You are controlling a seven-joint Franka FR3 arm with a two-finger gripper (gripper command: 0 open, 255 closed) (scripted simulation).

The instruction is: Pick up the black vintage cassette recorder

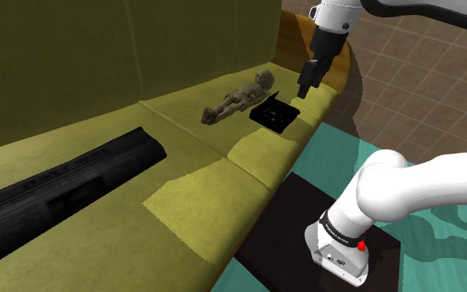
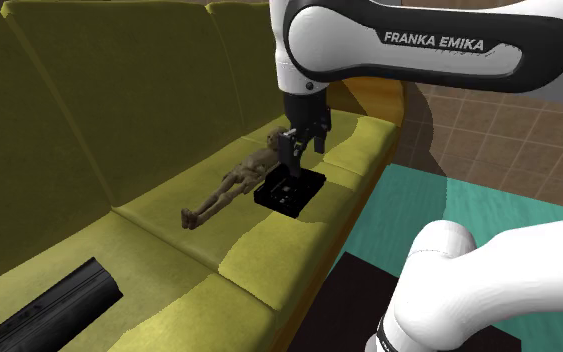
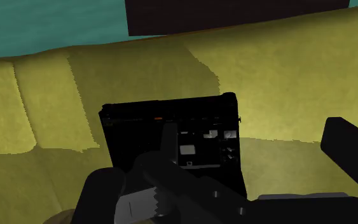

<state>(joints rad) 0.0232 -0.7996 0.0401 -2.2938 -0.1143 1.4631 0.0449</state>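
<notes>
Hovering end effector (image 1: 304,90): all-black, fingers wide apart, holding nothing.
Black flat boxy cassette recorder (image 1: 274,112): lying on olive-yellow sofa seat (image 1: 182,174), directly beneath.
Progress: we judge approach done; descent, grasp, lift remain.

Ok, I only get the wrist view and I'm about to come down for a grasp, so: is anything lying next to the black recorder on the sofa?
Observer: Yes. A tan figurine lies on the seat close beside the cassette recorder, on the shoulder view's left of it. I cannot tell whether they touch.
Operator: How high is the end effector over it?
Observer: In the second exterior view the end effector hangs just above the cassette recorder, not touching it.
Operator: Anything else on the cushions?
Observer: A long black object lies far along the sofa seat, toward the shoulder view's left, well apart from both.
</notes>
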